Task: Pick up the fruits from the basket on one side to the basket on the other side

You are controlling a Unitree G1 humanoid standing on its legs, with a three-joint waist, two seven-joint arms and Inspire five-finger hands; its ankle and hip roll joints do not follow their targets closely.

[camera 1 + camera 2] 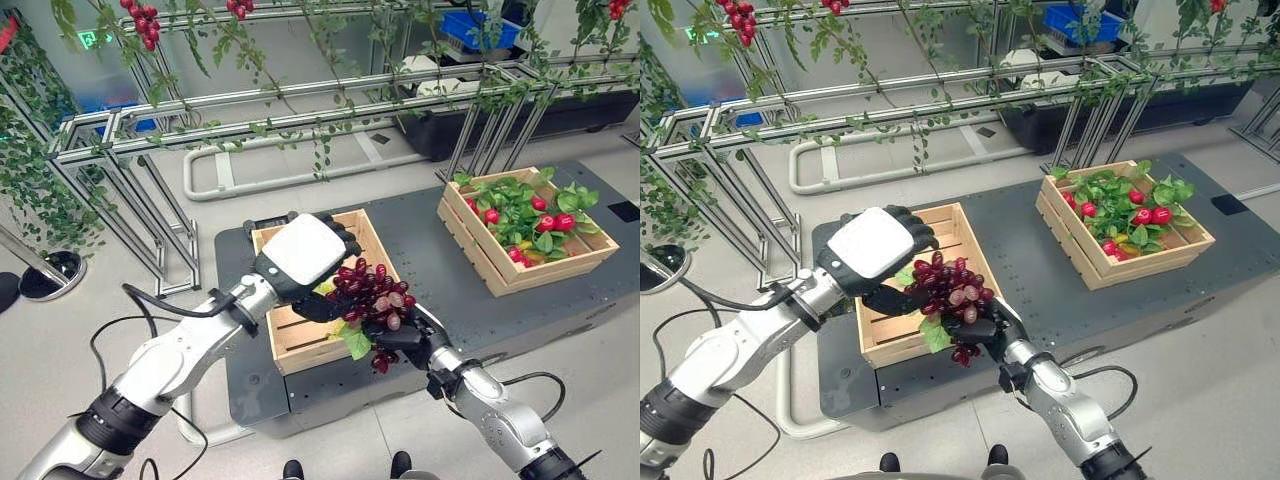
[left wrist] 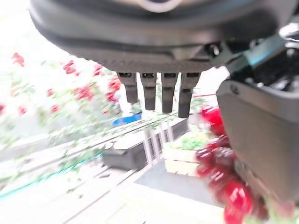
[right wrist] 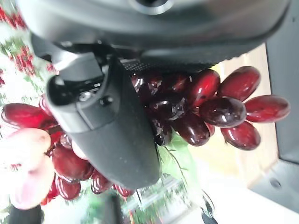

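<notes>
Over the near right corner of the left wooden crate (image 1: 300, 340), the right hand (image 1: 408, 340) clasps a bunch of dark red grapes (image 1: 372, 297) from below, while the left hand (image 1: 300, 255), fingers (image 2: 154, 91) partly curled, rests against it.

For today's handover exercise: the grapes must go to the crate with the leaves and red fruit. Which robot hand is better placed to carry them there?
The right robot hand. It is curled under the grape bunch and sits on the side nearer the leafy crate. The left robot hand also touches the bunch with relaxed fingers, but above the near crate, farther away.
</notes>
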